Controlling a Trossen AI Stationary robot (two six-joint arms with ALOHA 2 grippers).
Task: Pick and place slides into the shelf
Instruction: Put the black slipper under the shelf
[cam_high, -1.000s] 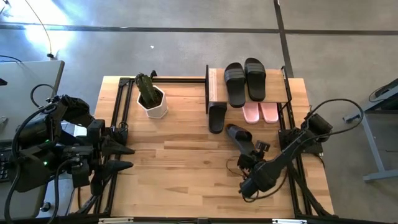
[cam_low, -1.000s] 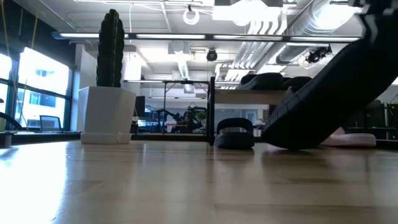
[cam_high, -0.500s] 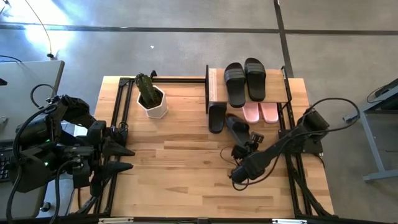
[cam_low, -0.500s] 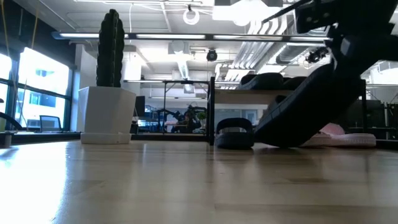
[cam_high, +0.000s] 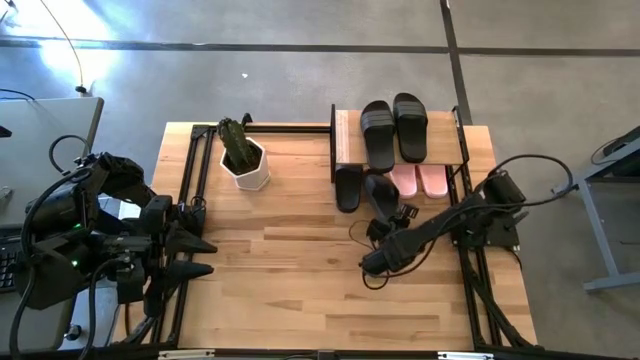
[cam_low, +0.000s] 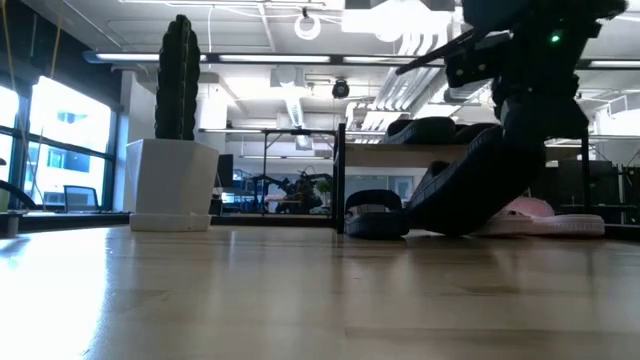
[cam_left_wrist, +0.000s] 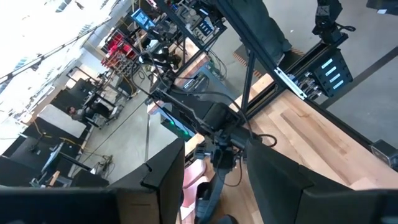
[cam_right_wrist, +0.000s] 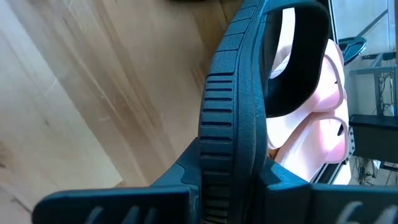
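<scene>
**Inspector:** Start with the shelf (cam_high: 342, 140). What is it carrying?

**Onlooker:** Two black slides (cam_high: 377, 135) and (cam_high: 410, 126) lie side by side on the light wooden top board, heels toward the table's middle. Below the board, two pink slides (cam_high: 418, 180) sit together on the lower level, their ends showing past the board's edge. A third black slide (cam_high: 348, 188) lies at the shelf's left front, half under the board.

**Inspector:** And the sixth?

**Onlooker:** A fourth black slide (cam_high: 381, 192) is clamped in the right gripper (cam_high: 395, 214), fingers closed on its sole edge. The low view shows it tilted, one end down near the table (cam_high: 280, 270), the other raised. It sits between the third black slide and the pink pair, just at the shelf's front edge. The right wrist view shows its strap (cam_right_wrist: 239, 93) directly in front of a pink slide (cam_right_wrist: 314, 134); I cannot tell whether they touch.

**Inspector:** Room to move?

**Onlooker:** The gap between those neighbours is narrow. Open bare wood lies in front of the shelf and across the table's middle. A white pot with a cactus (cam_high: 243, 155) stands well to the left of the shelf.

**Inspector:** The other arm?

**Onlooker:** The left gripper (cam_high: 196, 254) waits at the table's left edge, fingers spread, holding nothing.
</scene>
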